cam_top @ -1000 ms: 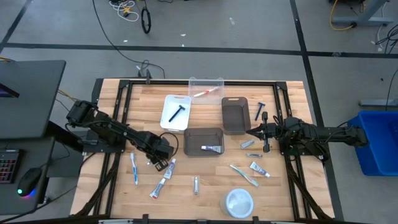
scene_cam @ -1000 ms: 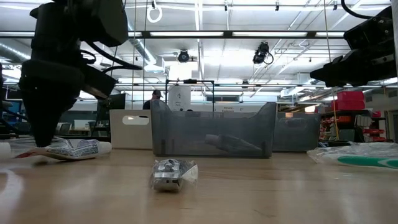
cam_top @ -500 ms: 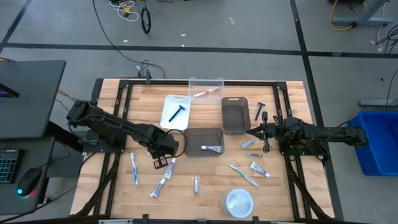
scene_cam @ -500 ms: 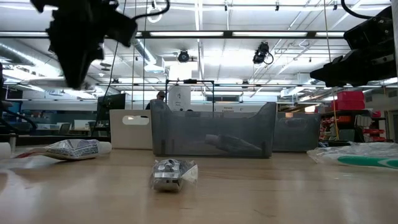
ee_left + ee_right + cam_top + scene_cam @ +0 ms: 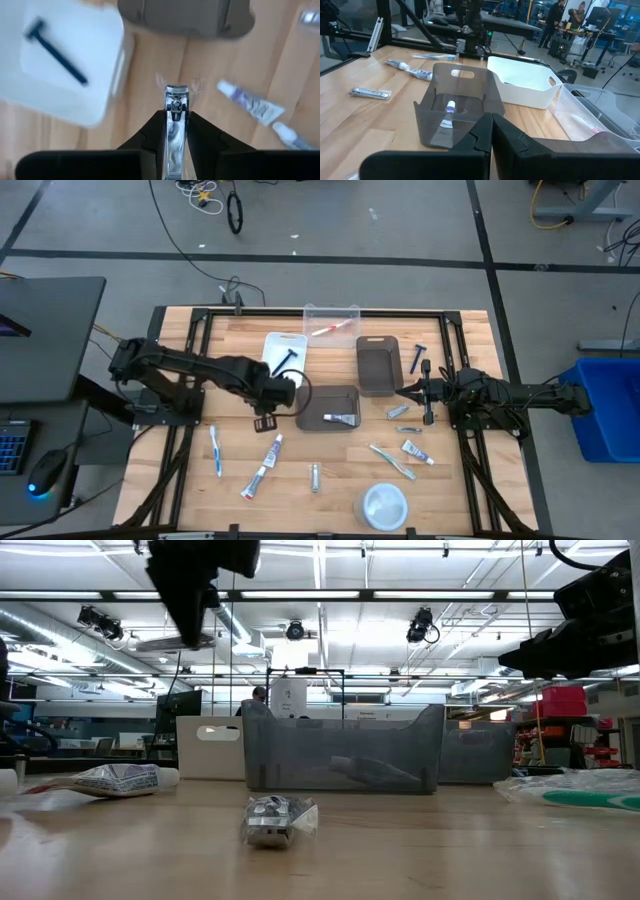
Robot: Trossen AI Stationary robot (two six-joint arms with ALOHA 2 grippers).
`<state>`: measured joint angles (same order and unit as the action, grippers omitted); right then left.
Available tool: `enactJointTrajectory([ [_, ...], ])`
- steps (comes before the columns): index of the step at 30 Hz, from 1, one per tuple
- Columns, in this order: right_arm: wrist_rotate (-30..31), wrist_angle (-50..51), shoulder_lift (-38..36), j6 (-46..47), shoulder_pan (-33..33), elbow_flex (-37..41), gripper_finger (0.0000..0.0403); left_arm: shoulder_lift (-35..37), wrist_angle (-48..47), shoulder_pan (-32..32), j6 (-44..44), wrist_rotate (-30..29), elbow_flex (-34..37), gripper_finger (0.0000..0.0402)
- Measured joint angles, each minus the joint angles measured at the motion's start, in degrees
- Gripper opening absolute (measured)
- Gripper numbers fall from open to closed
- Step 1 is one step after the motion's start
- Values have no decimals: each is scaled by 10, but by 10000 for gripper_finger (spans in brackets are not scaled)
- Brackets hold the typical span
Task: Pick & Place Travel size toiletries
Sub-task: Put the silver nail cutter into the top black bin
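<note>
My left gripper (image 5: 265,423) hangs above the table between the white bin (image 5: 268,375) and the middle dark grey bin (image 5: 345,394), shut on a small silvery item in a clear wrapper (image 5: 175,107). In the low view it (image 5: 195,610) is high above the table. A like silvery item (image 5: 314,477) lies flat on the wood, as do toothpaste tubes (image 5: 272,448) and a blue toothbrush (image 5: 215,450). One tube (image 5: 342,419) lies in the middle bin and a black razor (image 5: 285,360) in the white bin. My right gripper (image 5: 405,392) waits, shut, right of the bins. My left gripper pinches the silvery item between its two fingers (image 5: 200,132), coming from above and pointing down. The item lies along the fingers, and its free end (image 5: 176,92) sticks out past the fingertips with clear wrapper (image 5: 196,84) around it. It is lifted clear of the table.
A clear bin (image 5: 345,310) with a pink toothbrush (image 5: 333,329) stands at the far edge, a second dark bin (image 5: 378,365) beside it. A razor (image 5: 417,358), tubes (image 5: 418,450) and a toothbrush (image 5: 392,461) lie on the right. A round white dish (image 5: 384,505) sits near the front edge.
My left gripper has risen from the table top beside the toothpaste tubes and moved toward the far edge and a little right, toward the gap between the white bin and the middle dark bin. In the low view it has climbed from the wood to the top of the picture.
</note>
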<state>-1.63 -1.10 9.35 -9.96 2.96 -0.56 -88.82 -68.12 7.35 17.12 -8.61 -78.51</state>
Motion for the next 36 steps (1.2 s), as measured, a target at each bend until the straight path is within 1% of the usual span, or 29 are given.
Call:
enactJointTrajectory([
  [9, -5, -5, 0, 0, 0, 0, 13, 0, 93, -73, -95, 12, -51, 72],
  [13, 8, -8, 0, 1, 0, 0, 14, 0, 129, -101, -129, 39, -72, 68],
  [16, 11, -8, 0, 23, 0, 0, 14, 0, 160, -120, -147, 57, -82, 69],
  [20, 11, -19, 0, 90, 0, 0, 13, 0, 215, -144, -161, 90, -88, 72],
  [23, 19, -41, 0, 122, 0, 0, 14, 0, 267, -162, -164, 115, -88, 69],
  [26, 20, -70, 0, 127, 0, 0, 13, 0, 311, -177, -162, 127, -88, 68],
  [30, 21, -111, 0, 141, 0, 0, 14, 0, 355, -191, -161, 130, -88, 71],
  [36, 58, -138, 0, 155, 0, 0, 13, 0, 430, -203, -160, 149, -88, 67],
])
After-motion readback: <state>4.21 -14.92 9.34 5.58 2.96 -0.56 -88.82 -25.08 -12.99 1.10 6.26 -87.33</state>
